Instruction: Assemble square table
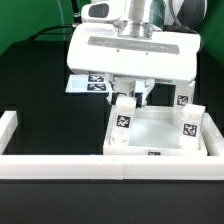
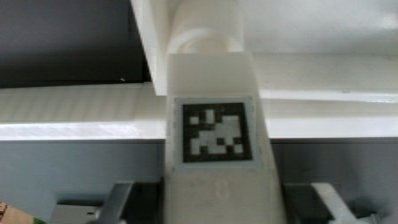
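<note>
The square table top (image 1: 152, 132) lies on the black tabletop (image 1: 40, 90), pushed up against the long white border rail (image 1: 110, 166) that runs across the front of the scene, with the marker board (image 1: 85, 83) lying just behind it. It rests as a tray, rim up. Three white legs already stand in its corners: one (image 1: 124, 112) at the front left corner, under the arm, one at the front right corner, and another (image 1: 190, 120) at the back right corner.

The claw (image 1: 133, 93) is closed around the front left leg. In the wrist view that leg (image 2: 217, 140) fills the middle of the picture, tag facing the camera, with a dark fingertip (image 2: 121, 195) on either side of it. The fingers look parted around the leg, with the pads gripping it.

By the look of them these are hard, light, moulded plastic parts: stiff, not fragile, but smooth and likely slippery under metal pads. The leg is best taken across its two flat sides near the upper end, square on, so it does not twist. The top probably slides easily, so the rail serves as a backstop.
</note>
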`<state>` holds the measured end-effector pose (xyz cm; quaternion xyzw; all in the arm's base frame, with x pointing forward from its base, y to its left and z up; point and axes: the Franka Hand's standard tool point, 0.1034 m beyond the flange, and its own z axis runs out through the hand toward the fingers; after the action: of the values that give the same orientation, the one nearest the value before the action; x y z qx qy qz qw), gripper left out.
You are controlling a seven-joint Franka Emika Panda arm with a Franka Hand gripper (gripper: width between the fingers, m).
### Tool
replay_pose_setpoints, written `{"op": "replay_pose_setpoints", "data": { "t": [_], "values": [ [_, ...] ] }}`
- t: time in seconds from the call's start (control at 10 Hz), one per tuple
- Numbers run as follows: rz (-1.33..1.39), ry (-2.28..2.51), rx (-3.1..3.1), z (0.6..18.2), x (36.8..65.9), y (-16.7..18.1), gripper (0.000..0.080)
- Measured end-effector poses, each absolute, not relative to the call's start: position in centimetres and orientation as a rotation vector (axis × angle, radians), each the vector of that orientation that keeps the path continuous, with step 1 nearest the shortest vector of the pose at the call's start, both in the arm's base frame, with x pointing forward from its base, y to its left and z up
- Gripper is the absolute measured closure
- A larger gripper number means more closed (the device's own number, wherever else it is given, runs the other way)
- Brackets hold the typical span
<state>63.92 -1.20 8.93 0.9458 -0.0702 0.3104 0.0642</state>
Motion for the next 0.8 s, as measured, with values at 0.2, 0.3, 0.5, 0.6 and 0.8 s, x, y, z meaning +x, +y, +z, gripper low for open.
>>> {"op": "replay_pose_setpoints", "data": {
  "t": [0.2,0.3,0.5,0.6,0.8],
  "values": [
    [0.936,-0.208,2.855,8.91,63.91,-1.21,0.0291],
    [0.936,-0.206,2.855,8.9,63.91,-1.21,0.018],
    [0.934,-0.197,2.854,8.88,63.9,-1.21,0.0155],
    [0.934,-0.193,2.854,8.88,63.9,-1.22,0.0155],
    [0.932,-0.182,2.852,8.91,63.91,-1.26,0.015]
  ]
}}
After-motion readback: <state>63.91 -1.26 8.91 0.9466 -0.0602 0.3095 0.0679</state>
